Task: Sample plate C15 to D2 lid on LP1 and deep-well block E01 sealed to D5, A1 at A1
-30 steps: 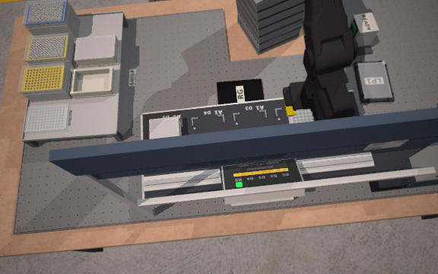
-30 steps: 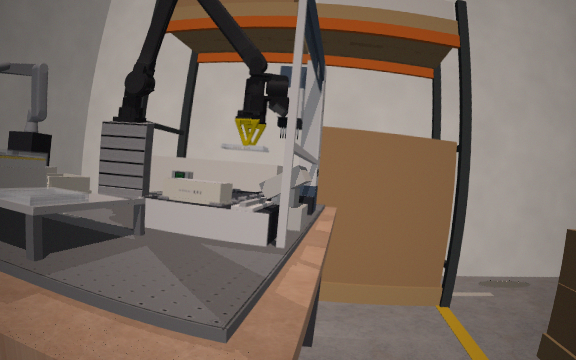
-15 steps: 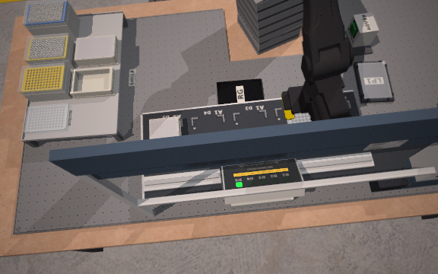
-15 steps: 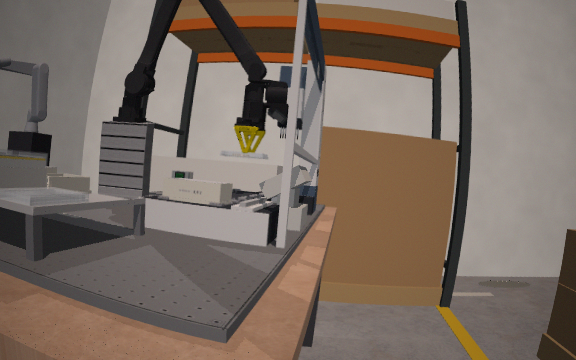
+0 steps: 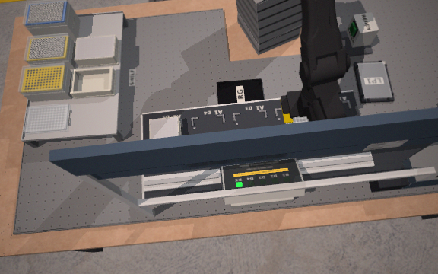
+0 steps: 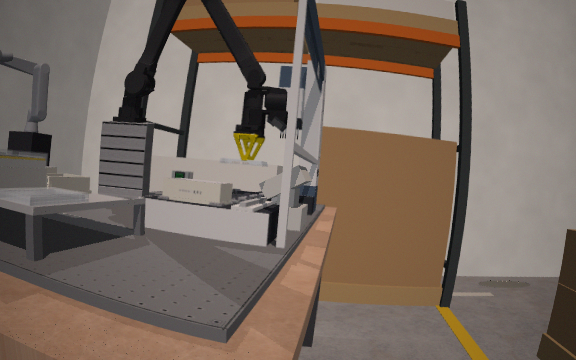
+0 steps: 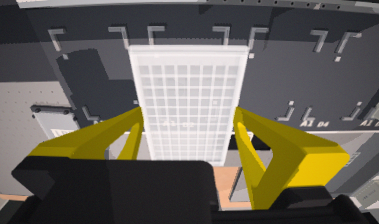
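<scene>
A: Plate C15 [image 7: 189, 102] is clamped between the yellow fingers, which stand wide across its short width on the long sides. It hangs low over the dark deck [image 5: 242, 121], near the D2 brackets; whether it touches I can't tell.

B: Lid on?

A: Looks like it, the top reads smooth and translucent over the well grid. Not sure.

B: Handling?

A: Judging by looks: light, stiff plastic, slick sides, so a side pinch could slip or tilt. The lid probably sits loose, so grip the base skirt for moves and the lid rim only for lifting it off.

B: Other items?

A: Deep-well block E01 [image 5: 164, 127] sits at the deck's left end in top view. Lid park LP1 [image 5: 373, 81] is free, on the desk [image 5: 90, 236].
</scene>
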Motion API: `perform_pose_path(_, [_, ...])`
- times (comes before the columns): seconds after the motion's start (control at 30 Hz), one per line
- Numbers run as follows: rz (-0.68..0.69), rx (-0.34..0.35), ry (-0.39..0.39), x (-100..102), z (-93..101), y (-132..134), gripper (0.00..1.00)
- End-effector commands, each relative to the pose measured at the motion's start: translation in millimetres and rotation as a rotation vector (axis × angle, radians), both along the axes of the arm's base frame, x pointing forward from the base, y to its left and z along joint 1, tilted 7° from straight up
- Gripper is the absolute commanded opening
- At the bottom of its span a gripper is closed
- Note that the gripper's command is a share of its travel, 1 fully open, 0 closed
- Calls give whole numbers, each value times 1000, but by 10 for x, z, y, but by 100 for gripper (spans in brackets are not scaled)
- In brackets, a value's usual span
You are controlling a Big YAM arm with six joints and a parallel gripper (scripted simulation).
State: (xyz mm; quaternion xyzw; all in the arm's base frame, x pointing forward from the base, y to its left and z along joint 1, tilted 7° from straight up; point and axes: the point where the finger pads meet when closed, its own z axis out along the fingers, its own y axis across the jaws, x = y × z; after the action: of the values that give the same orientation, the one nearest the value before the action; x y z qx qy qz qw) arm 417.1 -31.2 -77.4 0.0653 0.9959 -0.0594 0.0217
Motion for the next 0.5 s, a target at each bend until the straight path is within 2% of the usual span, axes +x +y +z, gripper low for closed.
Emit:
perform_pose_path(0.0, [-4, 2, -7, 50, -81, -68, 0])
perform_pose_path(0.47, [-4, 2, -4, 32, -288, -91, 0])
